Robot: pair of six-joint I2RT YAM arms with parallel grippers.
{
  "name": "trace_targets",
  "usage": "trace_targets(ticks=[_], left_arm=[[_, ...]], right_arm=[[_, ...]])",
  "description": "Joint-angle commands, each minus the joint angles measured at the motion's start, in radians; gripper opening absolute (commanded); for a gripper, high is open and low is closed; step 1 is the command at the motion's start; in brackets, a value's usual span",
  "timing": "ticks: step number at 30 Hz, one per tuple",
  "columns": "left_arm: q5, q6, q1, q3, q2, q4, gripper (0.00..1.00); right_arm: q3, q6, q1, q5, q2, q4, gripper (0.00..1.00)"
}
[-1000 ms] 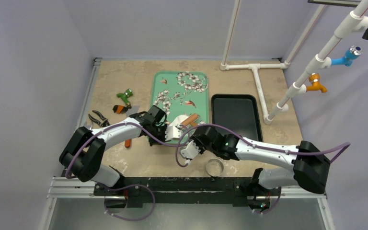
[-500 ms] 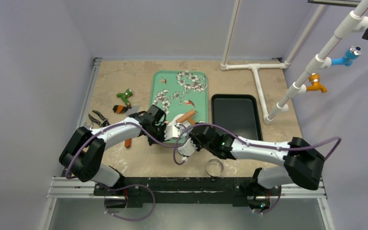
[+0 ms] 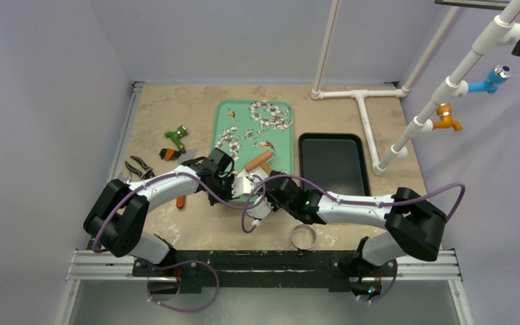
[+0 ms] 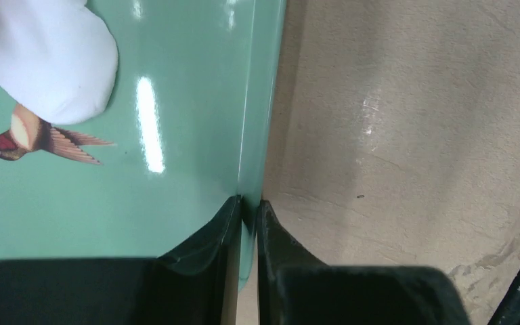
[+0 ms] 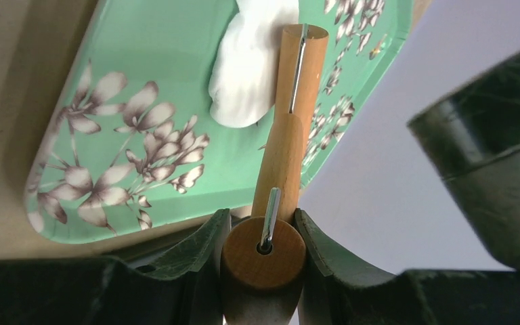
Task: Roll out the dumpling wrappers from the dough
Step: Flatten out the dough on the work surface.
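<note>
Rolling step: left tool (image 4: 248, 203) pinches the tray (image 4: 189, 101) rim, right tool (image 5: 263, 218) grips the rolling pin (image 5: 294, 101) at the dough (image 5: 244, 74); next, roll flat.

- Right gripper (image 5: 263, 221) is clamped on the round wooden end of the rolling pin (image 5: 291, 122), fingers (image 5: 206, 250) pressing it from 9 and 3 o'clock.
- The pin runs away toward 12 o'clock, over the green tray (image 5: 156, 61) with its white flower print.
- The dough (image 5: 247, 74), a soft white lump, sits on the tray at 12 o'clock, touching the pin's left side.
- Beige bench (image 5: 13, 81) shows at 9 o'clock.
</note>
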Motion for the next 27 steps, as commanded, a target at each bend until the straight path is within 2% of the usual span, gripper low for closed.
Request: trace_targets(ticks=[1,8,12,19,23,27], left_arm=[[0.029,-0.034,-0.006,-0.021,0.017,-0.098,0.0],[0.03,-0.035,-0.005,-0.019,0.018,-0.099,0.0],[0.031,-0.034,-0.004,-0.018,0.02,-0.1,0.0],[0.03,-0.034,-0.004,-0.018,0.018,-0.099,0.0],[0.031,-0.033,-0.005,-0.019,0.019,-0.099,0.0],[0.032,-0.033,-0.005,-0.018,0.02,-0.1,0.0]], right_arm=[[-0.03,0.003,-0.027,-0.039,0.088,-0.116,0.0],[-0.095,-0.001,0.005,0.045,-0.118,-0.317,0.0],[-0.122,0.005,0.028,0.029,-0.173,-0.276,0.0],[-0.095,-0.079,0.021,0.029,0.023,0.01,0.0],[-0.053,-0.082,0.021,-0.004,0.08,0.011,0.0],[-0.085,-0.057,0.024,0.036,-0.022,-0.087,0.0]])
